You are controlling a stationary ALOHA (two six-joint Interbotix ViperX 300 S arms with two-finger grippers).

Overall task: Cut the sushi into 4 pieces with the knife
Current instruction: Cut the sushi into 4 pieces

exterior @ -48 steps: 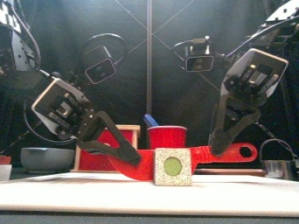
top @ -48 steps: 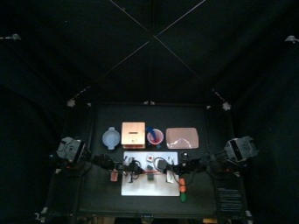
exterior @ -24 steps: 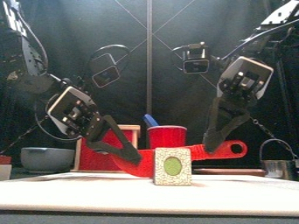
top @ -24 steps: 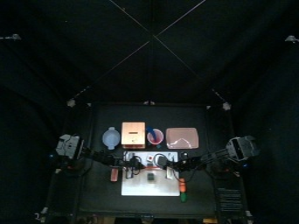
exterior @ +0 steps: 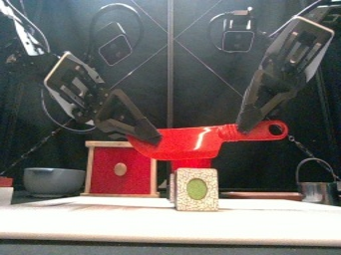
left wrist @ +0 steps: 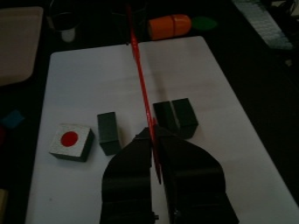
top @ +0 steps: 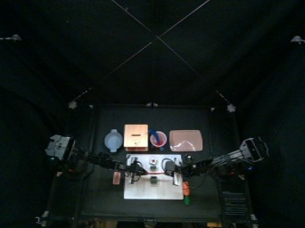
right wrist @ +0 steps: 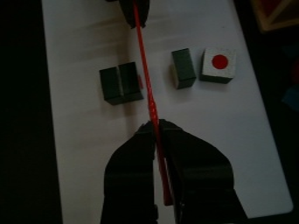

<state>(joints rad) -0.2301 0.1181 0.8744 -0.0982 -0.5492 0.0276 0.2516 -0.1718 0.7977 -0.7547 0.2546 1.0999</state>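
Both grippers hold a red toy knife (exterior: 200,141) level in the air above the white cutting board (top: 152,180). My left gripper (exterior: 143,139) is shut on the blade end, and my right gripper (exterior: 248,127) is shut on the handle end. In the front view one sushi piece (exterior: 197,189) stands on the board directly below the knife. The left wrist view shows the knife (left wrist: 142,87) edge-on, with an end piece (left wrist: 70,143) and a dark block (left wrist: 108,131) on one side and two more blocks on the other. The right wrist view shows the same split, blocks (right wrist: 121,81) against blocks (right wrist: 184,67).
Along the back stand a blue-grey bowl (top: 113,140), a wooden box with a red drawer (top: 136,136), a red cup (top: 159,138) and a pink tray (top: 186,140). An orange and green toy (top: 187,190) lies by the board's right edge. A metal pot (exterior: 317,189) stands at the front view's right.
Both arms have risen, lifting the knife from board level among the sushi to well above it. The sushi pieces stay on the board.
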